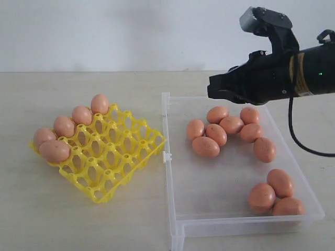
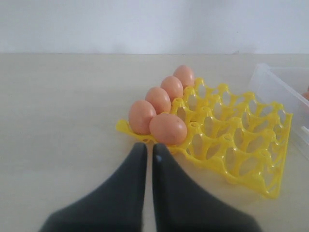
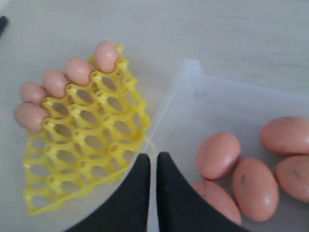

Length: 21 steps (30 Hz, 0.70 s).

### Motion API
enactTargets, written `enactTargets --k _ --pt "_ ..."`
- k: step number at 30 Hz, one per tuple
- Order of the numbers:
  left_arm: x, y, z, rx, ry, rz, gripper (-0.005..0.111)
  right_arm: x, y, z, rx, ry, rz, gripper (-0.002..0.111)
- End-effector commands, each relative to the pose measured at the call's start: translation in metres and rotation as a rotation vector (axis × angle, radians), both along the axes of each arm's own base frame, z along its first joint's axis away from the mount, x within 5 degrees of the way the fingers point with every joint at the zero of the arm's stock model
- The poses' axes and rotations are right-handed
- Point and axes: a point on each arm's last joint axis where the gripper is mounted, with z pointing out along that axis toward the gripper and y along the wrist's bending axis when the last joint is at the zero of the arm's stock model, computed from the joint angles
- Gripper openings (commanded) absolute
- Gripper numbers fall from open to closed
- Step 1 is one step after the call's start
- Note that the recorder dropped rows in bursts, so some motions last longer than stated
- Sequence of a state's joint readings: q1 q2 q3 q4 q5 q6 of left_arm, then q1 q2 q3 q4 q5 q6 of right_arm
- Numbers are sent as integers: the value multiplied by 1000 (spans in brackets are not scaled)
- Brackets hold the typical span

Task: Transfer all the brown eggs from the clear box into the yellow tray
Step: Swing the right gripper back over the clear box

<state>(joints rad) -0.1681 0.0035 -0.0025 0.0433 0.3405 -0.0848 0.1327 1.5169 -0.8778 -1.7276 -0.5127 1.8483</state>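
Five matte orange-brown oval eggs (image 1: 64, 126) line the left edge of the bright yellow plastic lattice egg tray (image 1: 120, 162); its other cups stand open. The left gripper (image 2: 148, 150), its black fingers pressed together on nothing, points at that egg-filled corner from just short of it. The tray's right corner comes just beside the large shallow clear plastic box (image 1: 172, 209). Eleven more eggs lie in the box, toward its far and right walls, and the floor along its left wall is free. The right gripper (image 1: 212, 89), also pinched closed and empty, hangs above the box's far edge.

The right arm (image 1: 301, 70) is held roughly level, and the right gripper (image 1: 211, 88) is pointed leftward with its jaws drawn together. The left gripper (image 2: 149, 148) is seen only from its own wrist, its dark fingers (image 2: 120, 193) closed to a thin slit.
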Motion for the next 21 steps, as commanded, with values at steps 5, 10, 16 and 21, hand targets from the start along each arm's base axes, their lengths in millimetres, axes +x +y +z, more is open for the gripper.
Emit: enactTargets --k 5,10,16,21 --pt "0 0 0 -5 -5 -5 4 38 12 -5 5 -48 225 0" --pt "0 0 0 -5 -5 -5 4 47 16 0 -299 -233 82 0" --pt "0 0 0 -5 -5 -5 4 56 -1 10 -982 -396 -282 0" --pt "0 0 0 -5 -5 -5 4 65 -20 8 -1080 -6 -334 0"
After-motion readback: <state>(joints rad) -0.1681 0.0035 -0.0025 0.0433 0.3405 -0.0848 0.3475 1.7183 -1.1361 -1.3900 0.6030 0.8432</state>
